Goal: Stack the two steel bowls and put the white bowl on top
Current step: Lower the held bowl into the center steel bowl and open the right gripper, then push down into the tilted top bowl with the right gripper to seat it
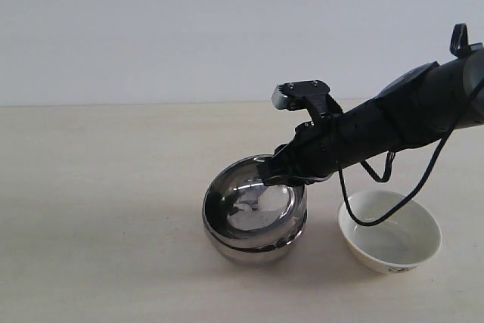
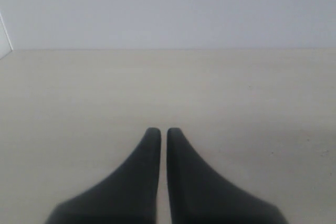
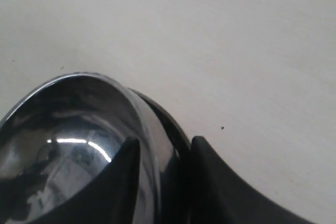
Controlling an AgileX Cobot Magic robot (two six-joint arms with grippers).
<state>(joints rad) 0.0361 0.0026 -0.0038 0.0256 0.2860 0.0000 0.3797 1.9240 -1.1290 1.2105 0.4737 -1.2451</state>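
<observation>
Step in hand: nesting the steel bowls. The right gripper (image 1: 281, 175) is clamped on the rim of the upper steel bowl (image 1: 253, 200), one finger inside and one outside. That bowl sits tilted in the lower steel bowl (image 1: 253, 251). The white bowl (image 1: 389, 236) stands near on the tabletop (image 1: 98, 209), untouched. The left gripper (image 2: 164, 132) hangs closed and empty. Next move, as judged: level the upper bowl, release it, then fetch the white bowl.

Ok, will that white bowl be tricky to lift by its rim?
The white bowl is probably slippery: its inside looks glossy, so a rim pinch might slide. It looks ceramic, likely brittle if dropped. Its low, wide shape should resist tipping.
</observation>
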